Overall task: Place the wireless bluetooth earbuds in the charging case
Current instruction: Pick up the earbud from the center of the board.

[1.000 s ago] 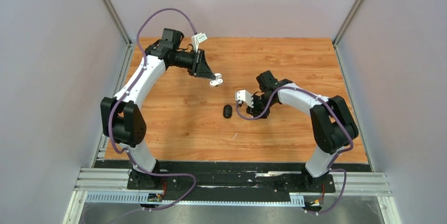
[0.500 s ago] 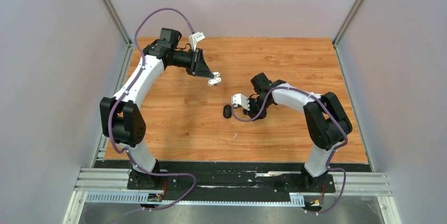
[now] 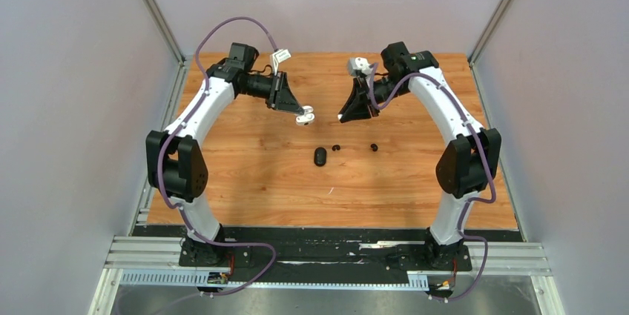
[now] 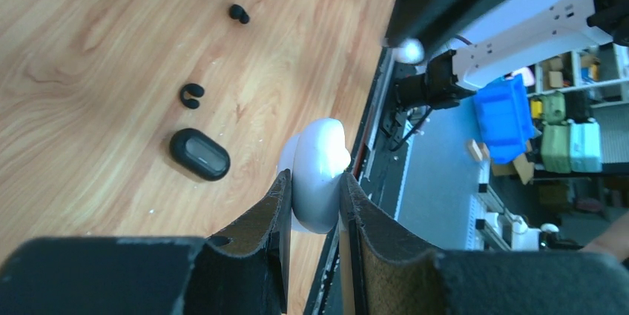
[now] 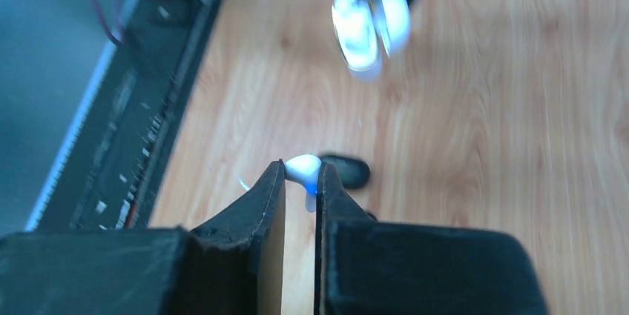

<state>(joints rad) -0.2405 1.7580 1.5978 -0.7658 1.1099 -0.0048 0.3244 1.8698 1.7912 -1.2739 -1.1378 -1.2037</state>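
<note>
My left pincer (image 4: 315, 178) clamps the white case (image 4: 319, 156), my right pincer (image 5: 300, 170) a white earbud (image 5: 304, 166). That earbud shows plainly in my right wrist view, not overhead

Two black earbuds (image 3: 335, 147) (image 3: 373, 147), one white earbud (image 5: 303, 169), two cases (image 3: 320, 156) (image 4: 317, 174)

Two black earbuds (image 3: 336, 147) near black case (image 3: 320, 156)

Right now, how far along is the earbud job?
Done: no earbud can be seen seated in a case. In hand: the left hand holds the white case aloft, and the right hand pinches a white earbud near it. Left: the black earbuds lie loose by the black case.
</note>
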